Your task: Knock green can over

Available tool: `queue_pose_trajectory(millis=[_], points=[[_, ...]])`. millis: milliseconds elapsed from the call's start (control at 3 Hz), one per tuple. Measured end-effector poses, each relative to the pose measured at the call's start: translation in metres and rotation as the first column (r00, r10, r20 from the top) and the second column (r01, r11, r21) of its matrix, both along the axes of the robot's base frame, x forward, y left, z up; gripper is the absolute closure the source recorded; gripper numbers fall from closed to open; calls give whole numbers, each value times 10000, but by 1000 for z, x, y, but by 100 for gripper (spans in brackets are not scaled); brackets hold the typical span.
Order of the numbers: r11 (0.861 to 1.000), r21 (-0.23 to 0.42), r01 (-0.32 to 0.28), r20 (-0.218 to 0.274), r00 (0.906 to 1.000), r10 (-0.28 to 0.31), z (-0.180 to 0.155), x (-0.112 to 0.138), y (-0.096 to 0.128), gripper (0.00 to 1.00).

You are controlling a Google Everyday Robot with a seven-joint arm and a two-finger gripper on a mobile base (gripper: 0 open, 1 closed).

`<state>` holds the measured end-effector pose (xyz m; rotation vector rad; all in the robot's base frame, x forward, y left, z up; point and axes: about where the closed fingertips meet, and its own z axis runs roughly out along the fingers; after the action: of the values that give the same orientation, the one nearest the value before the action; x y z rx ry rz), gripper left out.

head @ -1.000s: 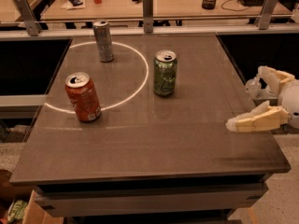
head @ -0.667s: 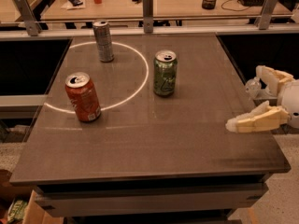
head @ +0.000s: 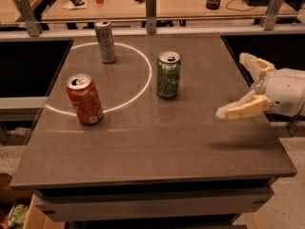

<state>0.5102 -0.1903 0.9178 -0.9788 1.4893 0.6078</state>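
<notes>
Small gripper shift since a second ago. Left the green can upright and untouched. Kept the gripper well to the right of that can, fingers spread wide, holding nothing, probably hovering just above the table. Means approach and knock both still ahead.

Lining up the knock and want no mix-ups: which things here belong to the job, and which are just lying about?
Job: green can, upright on the table; hand, open, over its right edge.
Lying about: orange-red can and slim silver can, both upright, left of the green can.
</notes>
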Motion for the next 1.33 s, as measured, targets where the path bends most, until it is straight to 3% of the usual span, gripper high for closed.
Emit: queue_pose_trajectory(millis=[333,667,1333], points=[[9987,355,-359,229,9991,351,-10,23,13,0],[9990,284,-343,193,9992,338,-19,41,29,0],[9993,373,69,524,9986,-89,-26,68,74,0]])
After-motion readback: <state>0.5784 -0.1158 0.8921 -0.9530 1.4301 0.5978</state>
